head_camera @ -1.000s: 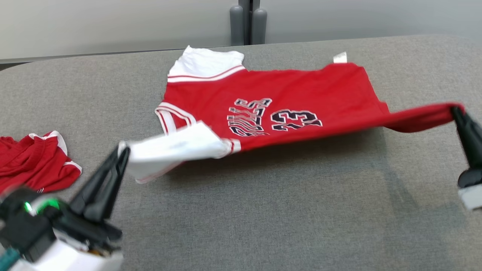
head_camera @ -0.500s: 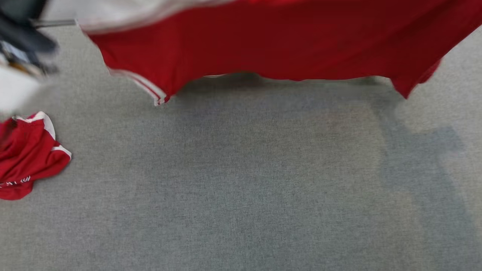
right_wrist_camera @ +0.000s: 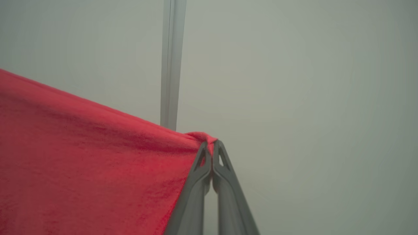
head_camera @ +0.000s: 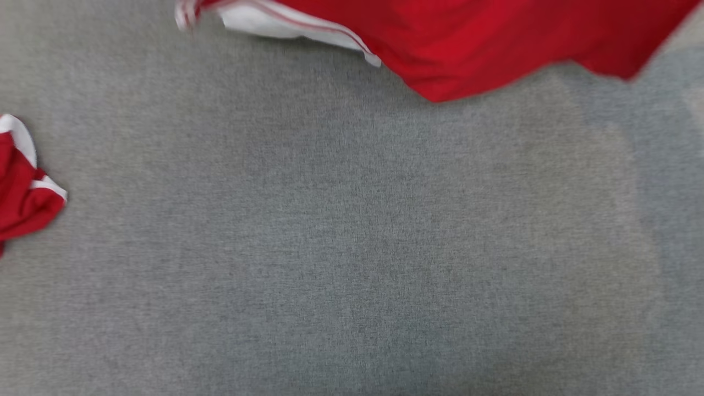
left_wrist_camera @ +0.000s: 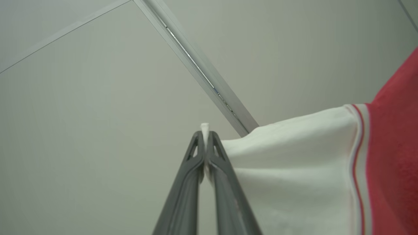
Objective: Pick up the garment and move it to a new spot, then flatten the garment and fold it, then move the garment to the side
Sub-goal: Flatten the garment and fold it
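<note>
Above the grey tabletop [head_camera: 352, 247] the red garment [head_camera: 495, 38] hangs lifted, with its lower edge and a white sleeve with striped trim dipping into the top of the head view, apparently clear of the surface, though blur makes that hard to confirm. The left end effector [left_wrist_camera: 205, 133] is pinched tight on a corner of the white sleeve, a tip of white fabric poking out between its fingertips. The right end effector [right_wrist_camera: 211, 147] is clamped on a red corner, and the cloth runs taut away from it. This looks like the carrying step, the garment held spread between the two arms before being laid down and flattened. The next move probably calls for lowering both arms together at an even height, keeping the span stretched so the hanging edge lands first and the rest follows without wrinkles. It should land well apart from the crumpled red cloth [head_camera: 22, 187] at the tabletop's left edge.
</note>
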You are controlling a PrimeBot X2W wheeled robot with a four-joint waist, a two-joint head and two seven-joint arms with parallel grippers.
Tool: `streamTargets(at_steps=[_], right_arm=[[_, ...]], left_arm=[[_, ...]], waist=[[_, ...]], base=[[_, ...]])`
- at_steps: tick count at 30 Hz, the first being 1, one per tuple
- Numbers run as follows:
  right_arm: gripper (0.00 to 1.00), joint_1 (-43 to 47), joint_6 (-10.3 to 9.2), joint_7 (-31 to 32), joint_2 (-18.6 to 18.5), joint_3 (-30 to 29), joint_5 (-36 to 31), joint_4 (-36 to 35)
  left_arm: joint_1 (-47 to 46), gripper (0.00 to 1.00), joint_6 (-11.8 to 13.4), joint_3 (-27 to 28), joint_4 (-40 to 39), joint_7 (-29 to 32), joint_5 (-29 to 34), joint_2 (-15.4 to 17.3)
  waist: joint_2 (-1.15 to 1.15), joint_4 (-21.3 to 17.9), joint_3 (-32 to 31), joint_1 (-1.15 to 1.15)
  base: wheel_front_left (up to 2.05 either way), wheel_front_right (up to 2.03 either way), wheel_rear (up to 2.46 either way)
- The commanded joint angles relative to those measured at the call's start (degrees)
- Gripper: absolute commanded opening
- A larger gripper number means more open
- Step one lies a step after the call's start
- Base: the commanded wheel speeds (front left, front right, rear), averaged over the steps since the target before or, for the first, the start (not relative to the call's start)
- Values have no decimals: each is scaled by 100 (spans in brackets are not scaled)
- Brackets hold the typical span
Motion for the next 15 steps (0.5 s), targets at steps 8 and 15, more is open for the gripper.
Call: streamTargets(at_steps=[8, 15], right_arm=[[0, -1379, -11, -1316, 878, 143, -1414, 1525], [0, -2461, -10, -1894, 1584, -586, -2762, 2353]], left_arm=[[-1426, 0, 444, -64, 1422, -998, 937, -501], [-1854, 0, 774, 428, 890, -1142, 1410, -963]], waist=[[0, -220, 964, 0], [0, -143, 1701, 0]], base=[[0, 0, 0], [0, 0, 0]])
